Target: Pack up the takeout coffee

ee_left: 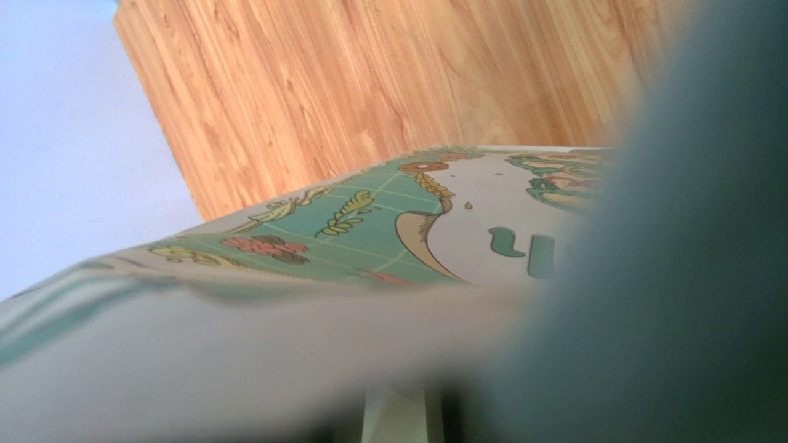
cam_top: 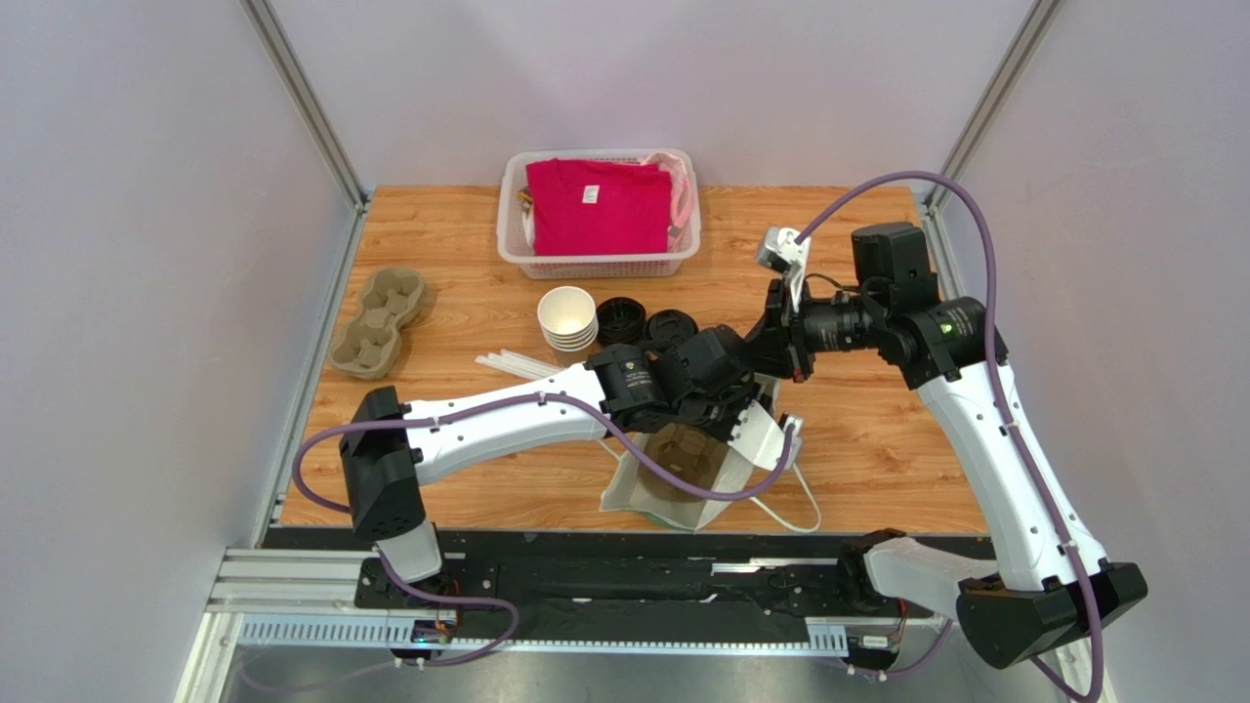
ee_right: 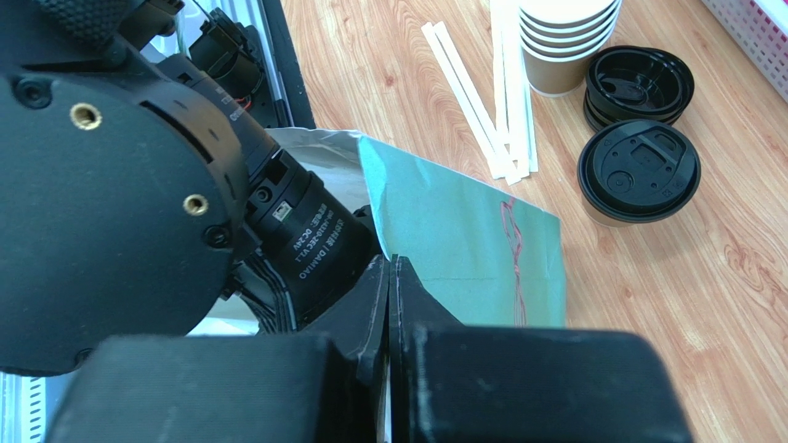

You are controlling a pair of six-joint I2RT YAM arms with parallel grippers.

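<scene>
Right fingers (ee_right: 412, 309) are pinching the bag (ee_right: 462, 231); left fingers (cam_top: 722, 410): can't tell. Takeout coffee (ee_right: 638, 171) is looking light, crushable, so grip the sidewall gently.

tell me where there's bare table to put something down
Bare wood: the front right, between the bag and the right arm; the back left corner, between the cup carrier and the basket. Crowded: the middle, where stacked cups, lids, the lidded cup, stir sticks and the left arm pack in around the bag.

Basket (cam_top: 599, 265) w/ pink shirt (cam_top: 599, 205), cup stack (cam_top: 567, 318)
</scene>
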